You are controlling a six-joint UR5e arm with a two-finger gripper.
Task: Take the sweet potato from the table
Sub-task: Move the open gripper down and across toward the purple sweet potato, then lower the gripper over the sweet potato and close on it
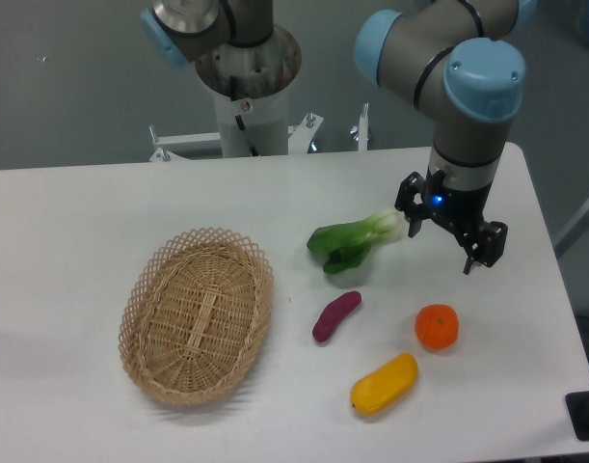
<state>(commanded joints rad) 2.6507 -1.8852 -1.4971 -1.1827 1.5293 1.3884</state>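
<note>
Nearest the camera, a yellow oblong fruit (pixel 384 383) is lying on the white counter (pixel 72 231), with a round orange (pixel 437 326) just behind it to the right. The sweet potato (pixel 335 315) is lying free on the counter between the wicker basket (pixel 197 314) and the orange, just in front of the bok choy (pixel 355 241), tilted with its far end pointing up-right. Farther back, the hand (pixel 441 243) is hanging above the counter beyond the orange, fingers spread apart and holding nothing. It is sitting well right of and behind the target, so the reach is likely just starting. To do it well, the hand is needing to travel left and forward, turn so the fingers straddle the tuber's short width, then drop low without clipping the bok choy leaves.
</note>
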